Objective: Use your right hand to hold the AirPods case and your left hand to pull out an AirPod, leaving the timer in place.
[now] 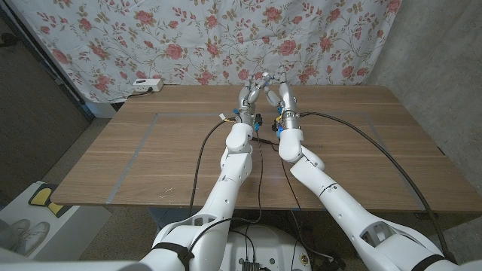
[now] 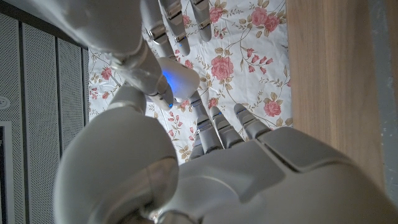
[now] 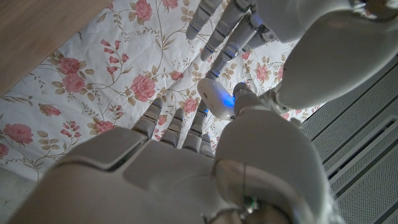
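Both hands are raised together over the far middle of the table, in front of the floral curtain. The white AirPods case, with a blue light glowing on it, sits between them. My right hand grips it between thumb and fingertips. My left hand meets it from the other side, thumb and fingertips pressed on the case. Fingers hide the case's opening, so I cannot tell whether the lid is up or an AirPod is pinched.
A white power strip lies at the table's back left corner. The floral curtain hangs right behind the hands. Black cables trail from the wrists across the right half of the table.
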Available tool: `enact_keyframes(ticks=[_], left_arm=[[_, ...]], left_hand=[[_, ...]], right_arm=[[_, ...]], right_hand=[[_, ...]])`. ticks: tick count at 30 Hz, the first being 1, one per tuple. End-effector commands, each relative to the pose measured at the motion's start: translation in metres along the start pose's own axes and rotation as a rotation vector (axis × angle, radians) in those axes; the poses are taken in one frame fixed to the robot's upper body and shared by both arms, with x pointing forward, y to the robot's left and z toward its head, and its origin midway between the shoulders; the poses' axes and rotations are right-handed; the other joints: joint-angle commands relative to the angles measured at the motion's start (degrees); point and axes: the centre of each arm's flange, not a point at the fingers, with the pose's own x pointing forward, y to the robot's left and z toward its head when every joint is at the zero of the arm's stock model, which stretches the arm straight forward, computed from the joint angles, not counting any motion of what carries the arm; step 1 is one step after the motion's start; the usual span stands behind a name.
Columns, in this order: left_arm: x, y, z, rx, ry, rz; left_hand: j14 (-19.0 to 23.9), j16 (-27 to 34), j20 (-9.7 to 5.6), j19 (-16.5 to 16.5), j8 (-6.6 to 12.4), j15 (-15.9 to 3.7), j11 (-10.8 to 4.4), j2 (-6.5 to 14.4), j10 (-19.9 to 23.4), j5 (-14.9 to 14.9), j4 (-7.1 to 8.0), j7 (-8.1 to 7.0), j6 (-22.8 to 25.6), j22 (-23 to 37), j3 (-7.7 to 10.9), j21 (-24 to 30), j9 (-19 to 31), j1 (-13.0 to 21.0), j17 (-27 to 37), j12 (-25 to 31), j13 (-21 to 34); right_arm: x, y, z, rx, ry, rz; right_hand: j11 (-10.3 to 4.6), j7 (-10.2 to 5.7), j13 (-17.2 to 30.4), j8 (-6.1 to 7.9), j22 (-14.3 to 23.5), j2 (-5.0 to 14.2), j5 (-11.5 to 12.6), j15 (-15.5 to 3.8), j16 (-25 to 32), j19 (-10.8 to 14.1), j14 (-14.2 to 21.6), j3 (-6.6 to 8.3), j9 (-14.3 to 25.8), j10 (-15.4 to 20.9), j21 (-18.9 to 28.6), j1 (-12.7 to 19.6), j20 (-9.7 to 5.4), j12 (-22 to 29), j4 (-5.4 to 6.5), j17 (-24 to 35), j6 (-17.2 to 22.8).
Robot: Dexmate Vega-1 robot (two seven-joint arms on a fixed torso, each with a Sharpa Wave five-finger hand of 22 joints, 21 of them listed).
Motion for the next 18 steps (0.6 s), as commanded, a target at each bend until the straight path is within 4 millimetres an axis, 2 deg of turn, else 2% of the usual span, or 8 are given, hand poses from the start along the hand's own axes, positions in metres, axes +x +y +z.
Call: enact_keyframes(ticks=[1,13,18], left_arm=[[-0.0008,0.0007,-0.0009,-0.002,0.004,-0.01],[-0.0013,0.0001,-0.0011,0.001,0.01,-0.021],[-0.0018,-0.001,-0.0013,-0.002,0.011,-0.023]], left_hand=[[0.5,0.0,0.33,0.2,-0.23,-0.18,-5.39,2.0,5.2,0.5,0.05,0.36,0.3,0.2,-0.25,0.1,0.2,1.3,0.1,0.2,2.9],[0.6,0.0,0.37,0.2,-0.21,-0.08,-5.39,2.0,5.2,0.5,0.07,0.26,0.5,0.2,-0.43,0.1,0.2,1.3,0.1,0.2,2.9],[0.5,0.0,0.37,0.1,-0.23,-0.15,-5.39,2.0,5.2,0.5,0.06,0.27,0.5,0.3,-0.5,0.1,0.2,1.3,0.1,0.1,3.0]], right_arm=[[0.0011,0.0023,0.0001,0.018,0.007,-0.004],[0.0008,0.004,-0.0004,0.027,0.006,-0.006],[-0.0001,0.0035,-0.0006,0.03,0.009,-0.013]], right_hand=[[-0.59,-0.04,0.5,0.3,0.2,0.69,0.1,-4.45,0.5,0.2,0.7,0.77,0.2,0.4,0.3,0.7,-0.37,0.8,-0.08,0.4,0.8],[-0.8,0.0,1.4,0.25,0.2,0.33,0.2,-4.71,0.9,1.1,1.6,1.52,0.1,1.2,0.5,2.0,-0.97,2.4,-0.5,0.9,1.7],[-1.5,0.0,2.0,0.22,0.3,0.58,0.3,-5.17,1.4,1.6,2.4,2.14,0.1,1.9,0.6,2.9,-1.27,3.6,-0.61,1.4,2.3]])
